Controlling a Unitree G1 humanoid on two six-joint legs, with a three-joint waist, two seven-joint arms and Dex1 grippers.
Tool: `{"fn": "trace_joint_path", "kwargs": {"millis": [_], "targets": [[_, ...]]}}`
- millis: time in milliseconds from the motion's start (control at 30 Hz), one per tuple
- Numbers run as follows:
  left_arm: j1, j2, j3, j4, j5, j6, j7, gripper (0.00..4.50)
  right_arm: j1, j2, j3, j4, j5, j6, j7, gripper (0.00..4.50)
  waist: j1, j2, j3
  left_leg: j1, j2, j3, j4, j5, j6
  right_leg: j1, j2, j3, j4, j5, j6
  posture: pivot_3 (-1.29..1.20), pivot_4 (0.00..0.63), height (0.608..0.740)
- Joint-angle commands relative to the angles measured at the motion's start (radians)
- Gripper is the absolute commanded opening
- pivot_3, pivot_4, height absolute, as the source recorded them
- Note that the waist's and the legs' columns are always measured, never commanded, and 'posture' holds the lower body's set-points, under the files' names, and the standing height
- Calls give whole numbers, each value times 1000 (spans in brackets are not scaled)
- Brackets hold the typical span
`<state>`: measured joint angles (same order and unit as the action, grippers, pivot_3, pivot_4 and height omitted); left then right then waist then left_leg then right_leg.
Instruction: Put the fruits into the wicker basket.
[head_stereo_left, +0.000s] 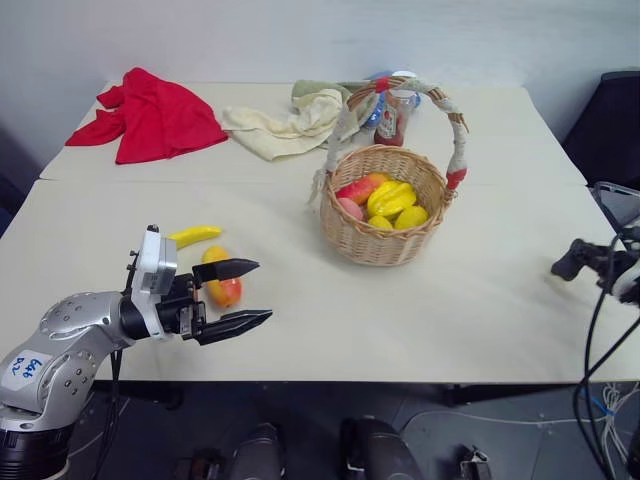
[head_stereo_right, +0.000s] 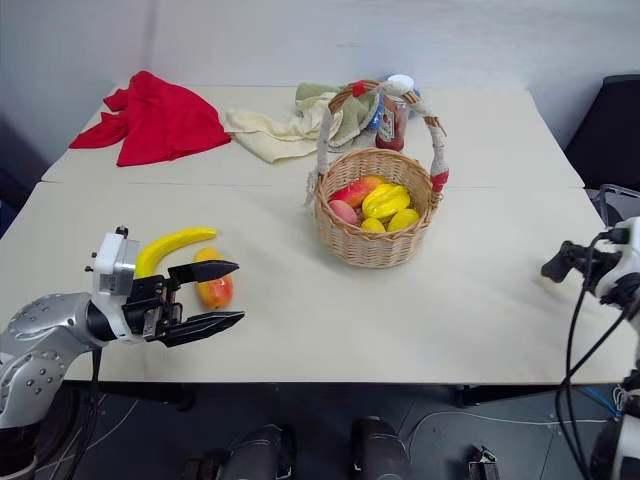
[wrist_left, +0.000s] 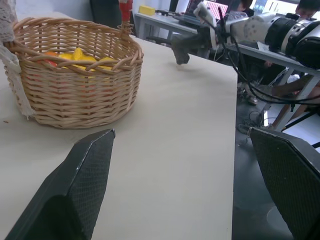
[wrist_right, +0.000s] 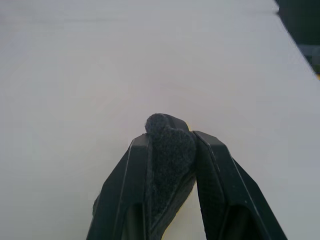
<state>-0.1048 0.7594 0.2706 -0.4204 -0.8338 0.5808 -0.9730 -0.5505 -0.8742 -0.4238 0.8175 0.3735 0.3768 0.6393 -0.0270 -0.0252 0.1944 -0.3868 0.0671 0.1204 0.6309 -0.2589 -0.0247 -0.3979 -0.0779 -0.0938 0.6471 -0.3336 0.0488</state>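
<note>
Left gripper hovers over the near table edge, fingers spread wide and empty, pointing roughly level past the two loose fruits. Right gripper is off at the table's right edge, fingers closed on a dark grey block held between them.

Just beyond the left gripper's upper finger lies the mango, flat on the table. The banana lies beside it, a little farther and to the left, close to it or touching; contact cannot be confirmed.

Handling judgement: both appear to be light, rigid toy fruits with smooth skins, likely slippery. The mango's rounded body is best taken across its short axis at the middle. The banana is best taken across its middle, where the curve is thickest.

Farther on, mid-table, stands the basket, upright, already holding several yellow and red fruits. Its arched handle calls for entry from the side.

At the far edge: a red cloth, a cream cloth and a bottle behind the basket.
</note>
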Motion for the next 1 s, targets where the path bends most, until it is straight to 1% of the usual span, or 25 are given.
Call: {"fn": "trace_joint_path", "kwargs": {"millis": [33, 67, 100, 200, 300, 333, 433, 467, 500, 533, 567, 600, 667, 700, 767, 833, 933, 1000], "targets": [[25, 26, 52, -22, -14, 1, -6, 4500, -76, -33, -59, 122, 12, -22, -48, 1524, -4, 2, 1, 0, 0, 1, 0, 0, 0, 0, 0, 1, 0, 0, 0, 0, 150, 740], [35, 34, 61, -20, -12, 4, -5, 4500, -82, -42, -52, 137, 10, -18, -24, 1747, -4, 1, 1, 1, 0, 2, 0, 0, 1, 0, 0, 2, 0, 0, 1, 0, 150, 740], [50, 40, 75, -14, -8, 0, -10, 4500, -79, -52, -50, 136, 1, -47, -15, 2211, -3, 1, 1, 1, 0, 2, 1, 0, 1, 0, 0, 3, 0, 1, 1, 0, 150, 740], [77, 47, 98, 7, 9, -21, -17, 4500, -60, -82, -44, 117, -19, -129, 14, 3146, -3, 2, 1, 1, 1, 2, 1, -1, 2, 0, -1, 3, 0, 1, 1, 0, 150, 740], [88, 34, 150, 65, 35, -59, -1, 4500, -31, -130, -55, 96, -38, -192, 8, 4258, 0, 4, 2, 1, 1, 2, 1, -1, 3, 0, -1, 4, 0, 1, 1, 0, 150, 740], [92, 32, 168, 83, 44, -72, 5, 4500, -24, -137, -60, 83, -38, -231, 20, 4444, 0, 4, 2, 1, 1, 2, 1, -1, 3, 0, -1, 4, 0, 1, 2, 0, 150, 740], [166, 52, 260, 165, 94, -117, -9, 4500, 57, -109, -54, -118, -2, -346, 159, 4444, -7, 5, 2, 1, 2, 3, 0, -1, 2, -1, 0, 4, -1, 1, 2, 0, 150, 740], [203, 65, 292, 198, 116, -129, -22, 4500, 93, -64, -67, -242, 58, -348, 208, 4444, -12, 5, 2, 2, 2, 4, 0, -2, 1, -1, 0, 5, -1, 1, 2, 0, 150, 740], [239, 75, 331, 236, 135, -142, -29, 4500, 120, 5, -91, -369, 140, -322, 207, 4444, -21, 4, 2, 2, 3, 4, -1, -3, 1, -1, 1, 6, -1, 1, 2, 0, 150, 740], [276, 83, 381, 279, 151, -154, -31, 4500, 180, 58, -77, -525, 212, -280, 237, 4444, -29, 2, 1, 3, 5, 4, -2, -3, 0, -1, 2, 6, -1, 1, 2, 0, 150, 740], [305, 84, 432, 317, 162, -167, -21, 4500, 244, 105, -52, -662, 242, -272, 252, 4444, -32, 2, 1, 4, 7, 3, -2, -4, -2, -1, 5, 7, -1, 1, 1, 0, 150, 740], [320, 84, 463, 341, 167, -176, -15, 4500, 288, 131, -35, -747, 249, -265, 256, 4444, -30, 1, 1, 4, 9, 1, -2, -5, -2, -1, 7, 8, -1, 1, 0, 0, 150, 740], [374, 70, 552, 391, 169, -185, -4, 4500, 398, 194, 52, -935, 230, -313, 295, 4444, -26, 2, 1, 4, 10, -1, -2, -7, -2, -2, 8, 8, 0, 1, -1, 0, 150, 740], [391, 65, 575, 403, 170, -189, -3, 4500, 428, 212, 74, -988, 225, -324, 304, 4444, -23, 2, 1, 2, 10, 0, -3, -8, -1, -6, 8, 9, 1, 0, -2, 0, 150, 740], [468, 48, 648, 472, 190, -207, 2, 4500, 501, 251, 189, -1107, 197, -407, 398, 4444, -16, 2, 1, -1, 9, 1, -2, -9, 0, -9, 7, 10, 2, 0, -2, 0, 150, 740], [511, 34, 702, 526, 190, -209, 21, 4500, 523, 281, 267, -1172, 192, -445, 443, 4444, -12, 1, 1, -1, 7, 3, -1, -10, 3, -11, 3, 11, 4, 0, -2, 0, 150, 740], [578, 62, 727, 625, 248, -180, 70, 4500, 493, 318, 310, -1182, 202, -469, 453, 4444, -8, -5, -1, -1, 5, 3, 1, -11, 5, -11, 1, 11, 5, 1, -2, 0, 150, 740], [582, 80, 765, 668, 234, -130, 113, 4500, 466, 335, 346, -1193, 217, -458, 462, 4444, -7, -8, -3, 0, 5, 3, 1, -13, 1, -12, 0, 10, 4, 2, -4, 0, 150, 740]]}}
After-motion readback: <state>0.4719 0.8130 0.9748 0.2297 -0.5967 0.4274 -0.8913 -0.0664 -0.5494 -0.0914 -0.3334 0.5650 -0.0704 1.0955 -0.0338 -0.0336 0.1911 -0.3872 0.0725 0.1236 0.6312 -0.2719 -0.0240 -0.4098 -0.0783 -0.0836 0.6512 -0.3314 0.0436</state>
